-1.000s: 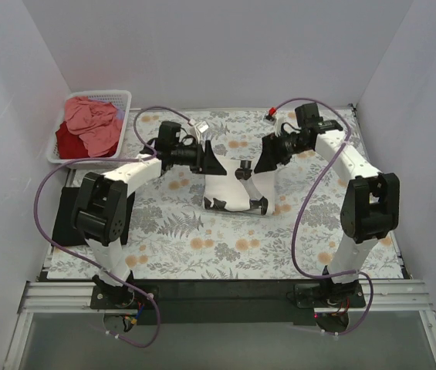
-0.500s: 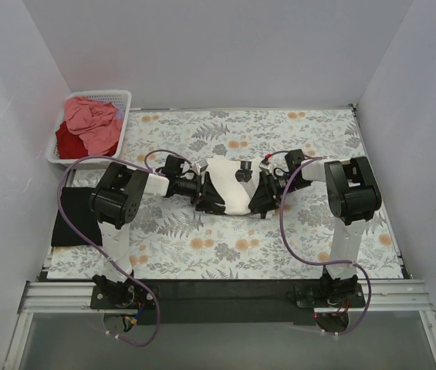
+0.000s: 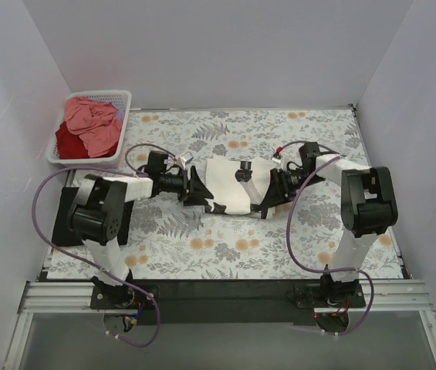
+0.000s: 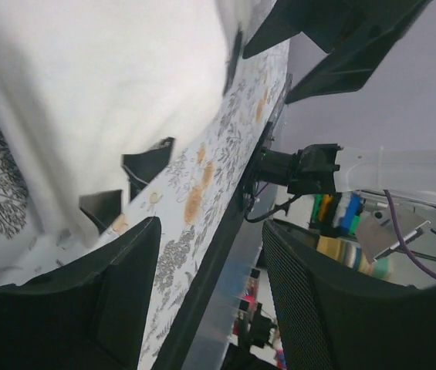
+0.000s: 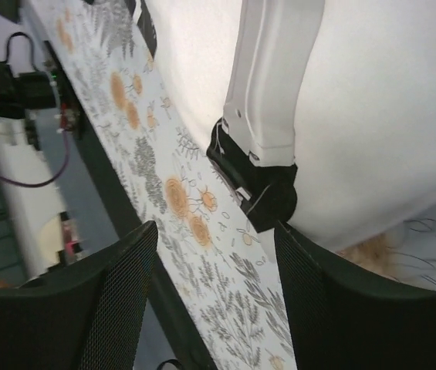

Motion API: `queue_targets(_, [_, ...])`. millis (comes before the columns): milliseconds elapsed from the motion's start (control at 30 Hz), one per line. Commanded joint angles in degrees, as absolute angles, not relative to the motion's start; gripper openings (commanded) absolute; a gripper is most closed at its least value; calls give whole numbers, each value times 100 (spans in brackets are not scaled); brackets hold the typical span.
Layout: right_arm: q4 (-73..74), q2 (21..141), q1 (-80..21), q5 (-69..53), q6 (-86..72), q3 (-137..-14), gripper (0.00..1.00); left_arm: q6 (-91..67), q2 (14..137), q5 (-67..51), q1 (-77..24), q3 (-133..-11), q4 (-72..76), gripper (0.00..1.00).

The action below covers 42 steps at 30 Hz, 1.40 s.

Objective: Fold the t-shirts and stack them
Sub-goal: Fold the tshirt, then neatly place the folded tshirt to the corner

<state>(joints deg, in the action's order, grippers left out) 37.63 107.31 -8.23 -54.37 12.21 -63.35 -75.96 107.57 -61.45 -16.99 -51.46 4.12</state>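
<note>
The cream-white t-shirt (image 3: 231,185) with black trim lies folded in the middle of the tablecloth (image 3: 202,247). My left gripper (image 3: 194,190) is open at its left edge, and my right gripper (image 3: 268,197) is open at its right edge. In the left wrist view the shirt (image 4: 86,92) lies ahead of the open, empty gripper (image 4: 210,231). In the right wrist view the shirt (image 5: 372,116) and a black-cuffed sleeve (image 5: 264,177) lie beyond the open, empty gripper (image 5: 216,231). The salmon-pink shirt (image 3: 92,117) and the dark red shirt (image 3: 67,142) lie in the basket. A black shirt (image 3: 65,217) lies at the table's left edge.
The white lattice basket (image 3: 121,100) stands at the far left corner. White walls close in the table on the left, back and right. Purple cables loop from both arms above the near part of the tablecloth.
A second ago both grippers were open above the white shirt on the table. They came down to it and drew slightly apart.
</note>
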Motion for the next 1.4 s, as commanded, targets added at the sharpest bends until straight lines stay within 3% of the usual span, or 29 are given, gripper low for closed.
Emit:
queue_targets(0, [3807,9960,-1000,-4519,1495,-6978,67,-7312,9451,-5785,-1319,-5159,185,54])
queue_targets(233, [2496,9325,-2986,-1602,1477,-7075,59,-7173,8807,-4072,-571,-5765,-1220,55])
queue_targets(467, [2180,10140,-4884,199,1793,-7637,53,-6469,8658,-2444,-449,-6319,-2364,62])
queue_targets(767, [2118,11091,-5633,492,1652,-8349,55,-6688,8894,-2592,-9,-6249,-2496,62])
queue_targets(1233, [2092,11725,-5687,571,1565,-8508,54,-6759,8982,-2900,290,-6205,-2479,63])
queue_targets(1367, [2092,11777,-5643,423,1512,-8367,42,-6846,9096,-3005,290,-6117,-2426,63])
